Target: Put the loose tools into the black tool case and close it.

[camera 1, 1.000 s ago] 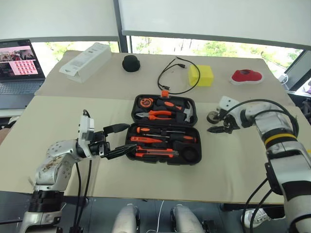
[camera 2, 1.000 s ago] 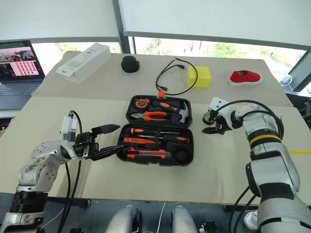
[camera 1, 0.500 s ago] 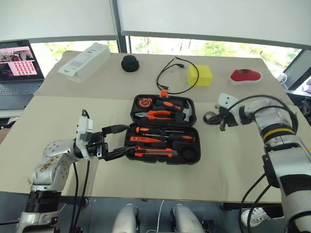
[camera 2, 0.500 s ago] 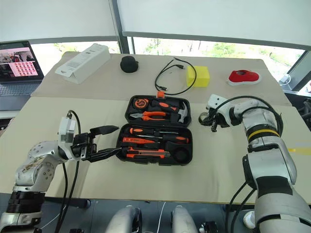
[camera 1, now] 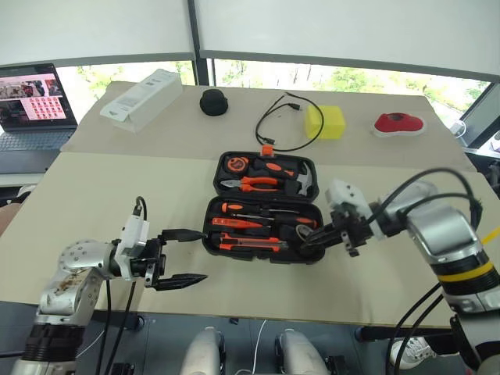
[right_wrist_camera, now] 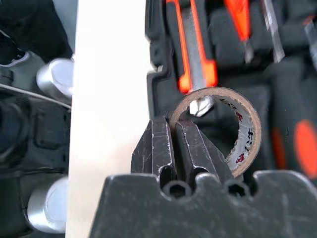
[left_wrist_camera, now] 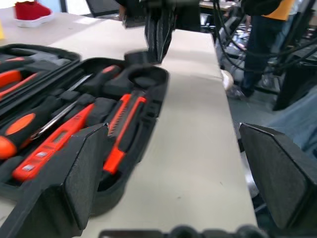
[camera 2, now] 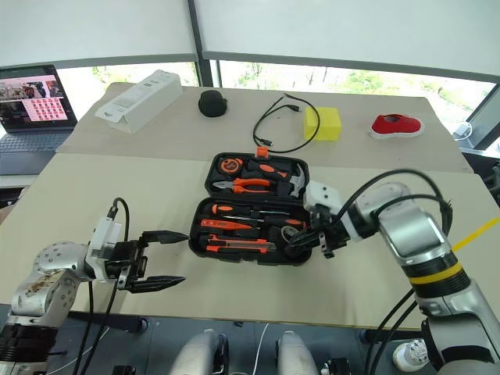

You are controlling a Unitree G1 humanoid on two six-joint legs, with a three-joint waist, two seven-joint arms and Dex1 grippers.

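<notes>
Your right gripper [right_wrist_camera: 176, 144] pinches the wall of a tape roll [right_wrist_camera: 233, 124], fingers pressed together, over the near right corner of the open black tool case [camera 1: 262, 207]. Thin grip: the roll may twist and miss its slot, blocking the lid. The right wrist view reveals the roll best. Left gripper [camera 1: 183, 256] is spread wide, empty.

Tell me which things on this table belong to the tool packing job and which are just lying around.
Job:
- black tool case, open
- tools in its slots
- tape roll, pinched by the right gripper
- left gripper, open beside the case

Lying about:
- white long box
- black cable
- yellow block
- red object
- black round object
- laptop
</notes>
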